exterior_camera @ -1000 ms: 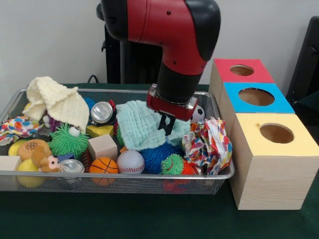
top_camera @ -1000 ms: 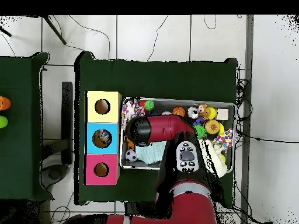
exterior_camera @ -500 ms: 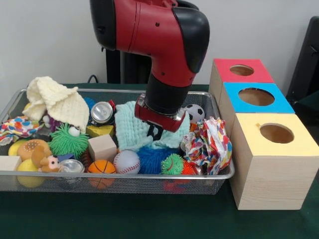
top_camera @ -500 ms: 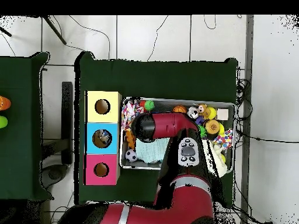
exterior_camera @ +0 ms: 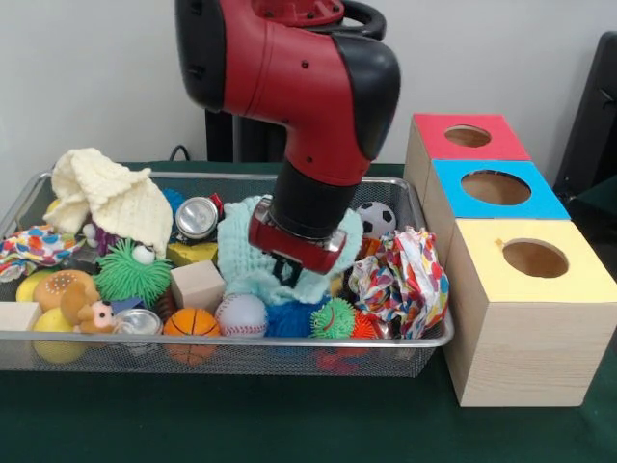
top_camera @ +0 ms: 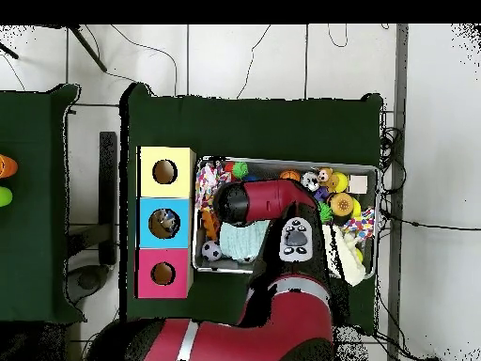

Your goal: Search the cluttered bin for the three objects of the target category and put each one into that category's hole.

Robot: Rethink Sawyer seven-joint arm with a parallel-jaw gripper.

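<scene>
Search step: your gripper (exterior_camera: 286, 273) sits pressed into the mint cloth (exterior_camera: 241, 253); finger state cannot be determined. Next, sweep cloth aside.

Even, soft indoor light from above; my arm (exterior_camera: 299, 77) shows mild glare, faint shadows under the bin (exterior_camera: 231, 352), front view slightly soft.

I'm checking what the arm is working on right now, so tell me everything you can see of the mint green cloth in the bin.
The mint green cloth is a soft, waffle-textured fabric, bunched and draped rather than flat, near the middle of the wire mesh bin. The gripper comes down onto its front, hiding part of it; the fingers are not clear. Its lower edge hangs over the blue spiky ball, near the baseball. From overhead only a patch shows beside the arm.
</scene>
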